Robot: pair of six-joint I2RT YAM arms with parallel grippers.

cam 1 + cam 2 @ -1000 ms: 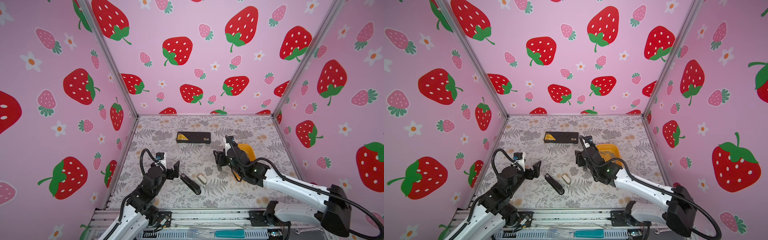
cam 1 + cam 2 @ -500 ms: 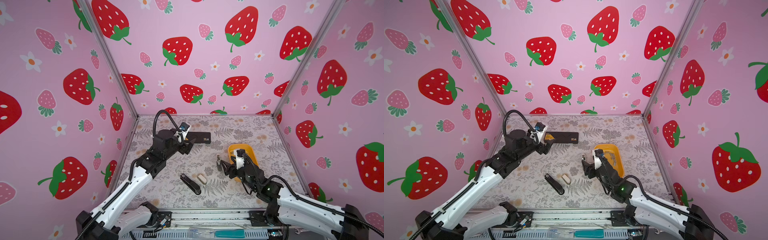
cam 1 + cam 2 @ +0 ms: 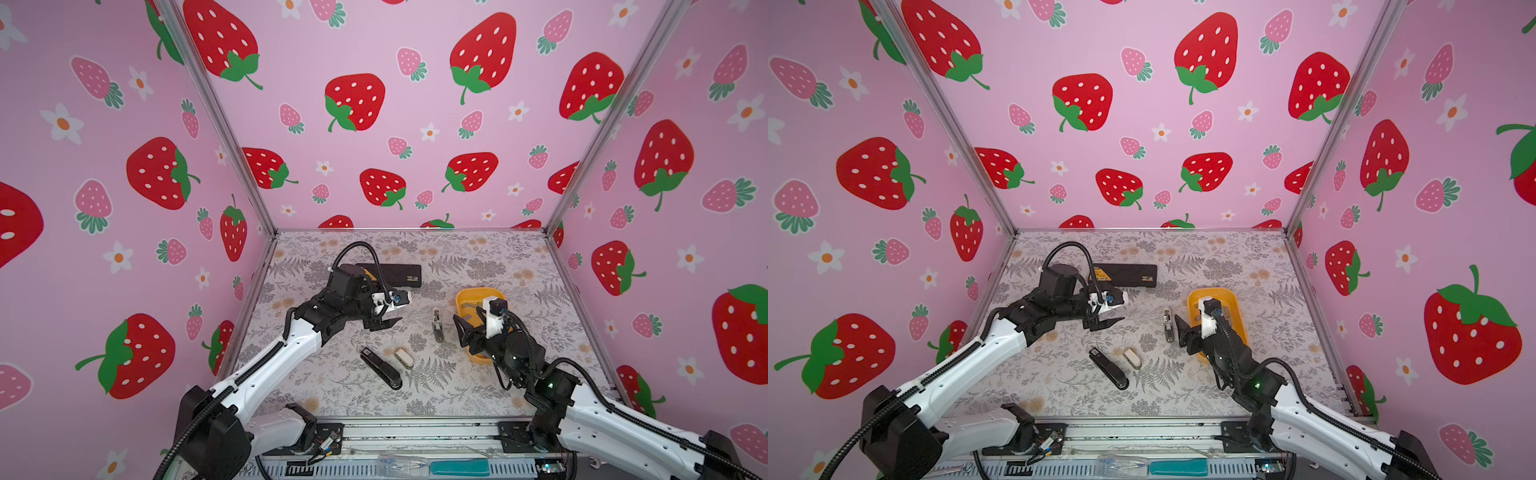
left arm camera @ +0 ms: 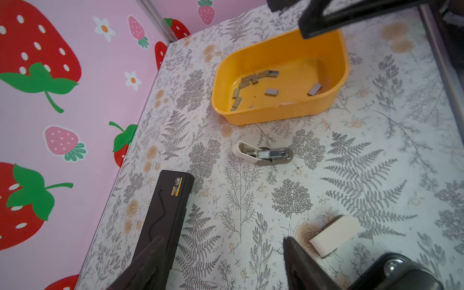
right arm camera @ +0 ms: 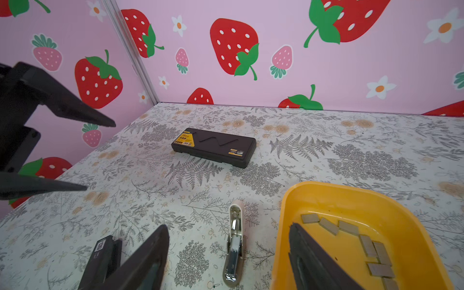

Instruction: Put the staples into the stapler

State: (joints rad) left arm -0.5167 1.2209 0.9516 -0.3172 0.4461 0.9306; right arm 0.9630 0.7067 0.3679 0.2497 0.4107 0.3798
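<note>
Left gripper (image 3: 390,323): jaws spread wide, empty, above floral table (image 3: 457,395), at 9 o'clock of opened stapler (image 3: 437,326).
Right gripper (image 3: 466,330): jaws wide apart, empty, at tray's 9 o'clock edge.
Staples (image 4: 271,92): loose grey strips scattered inside yellow tray (image 3: 461,297), at stapler's 3 o'clock.
Stapler hinged open, near tray.
Closed whitish stapler (image 3: 403,358) and black stapler (image 3: 380,368) at its 7 o'clock.
Black case (image 3: 401,274) at 11.
</note>
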